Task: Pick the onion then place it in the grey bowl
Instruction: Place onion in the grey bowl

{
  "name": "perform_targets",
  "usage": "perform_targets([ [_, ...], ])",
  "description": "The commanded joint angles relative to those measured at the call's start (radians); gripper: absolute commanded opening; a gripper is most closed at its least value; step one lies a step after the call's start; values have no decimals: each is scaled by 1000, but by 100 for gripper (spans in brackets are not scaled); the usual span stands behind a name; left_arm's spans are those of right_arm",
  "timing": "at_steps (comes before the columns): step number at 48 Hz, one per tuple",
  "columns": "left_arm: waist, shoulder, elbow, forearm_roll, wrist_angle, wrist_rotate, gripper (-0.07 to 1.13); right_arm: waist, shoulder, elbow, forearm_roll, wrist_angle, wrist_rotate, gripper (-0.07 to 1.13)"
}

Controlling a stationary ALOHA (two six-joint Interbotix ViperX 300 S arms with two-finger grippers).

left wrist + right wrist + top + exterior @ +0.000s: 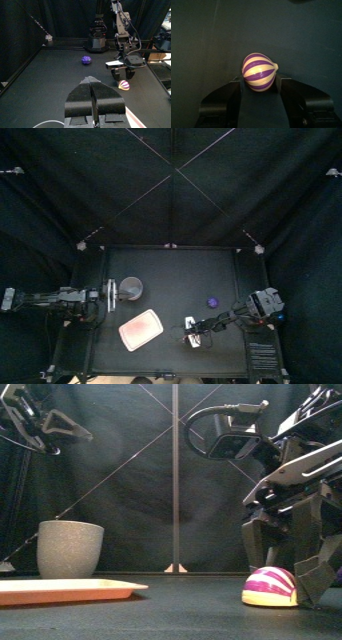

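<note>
Purple-and-cream onion (pixel 271 584) sits on the table, well to the right of the grey bowl (pixel 70 547). Right gripper (pixel 260 81) pinches its flanks, seemingly touching. Lift straight, watch for slip, then carry it over the bowl's rim. Left gripper (pixel 92 79), closed, is held up higher than the bowl.

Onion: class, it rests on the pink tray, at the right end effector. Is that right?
No. The onion rests on the black table, not the pink tray, which lies apart; the front view shows it. It is at the right end effector.
</note>
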Motion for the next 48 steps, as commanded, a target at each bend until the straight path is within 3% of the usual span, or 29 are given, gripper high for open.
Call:
perform_targets([
  [1, 2, -5, -8, 2, -11, -2, 11, 2, -17, -21, 8, 6, 3, 74],
  [18, 2, -11, 14, -8, -11, -2, 11, -31, -69, -86, -2, 9, 0, 74],
  [38, 12, -11, 12, -3, -17, 2, 11, -262, -58, -256, -213, -224, 0, 74],
  [48, 20, -11, 17, -2, -38, 2, 11, -374, 34, -397, -261, -322, -9, 74],
])
